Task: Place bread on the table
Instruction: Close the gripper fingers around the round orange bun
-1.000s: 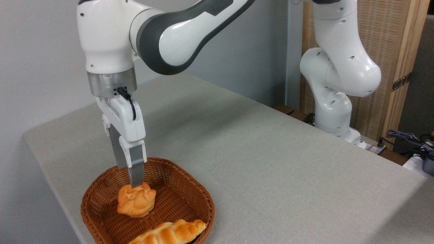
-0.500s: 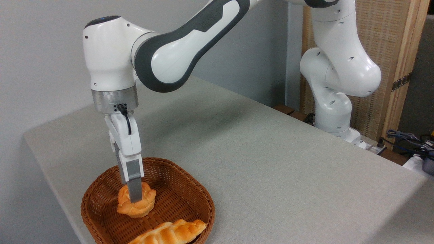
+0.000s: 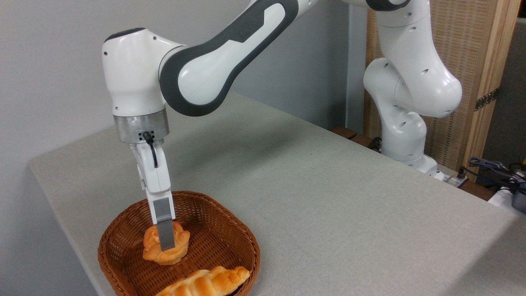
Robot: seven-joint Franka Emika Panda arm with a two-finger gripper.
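A plain pale grey wall (image 3: 49,65) is filling the left and middle of the view, with soft, even light falling across it. At the right, a tall woven-cane screen in a light wooden frame (image 3: 472,61) is standing upright behind the far edge of the bench, a small dark metal hinge (image 3: 487,99) showing on its frame. Beyond it a darker grey surface (image 3: 511,94) is showing. Low at the far right, a tangle of blue and black cables (image 3: 493,166) is lying.
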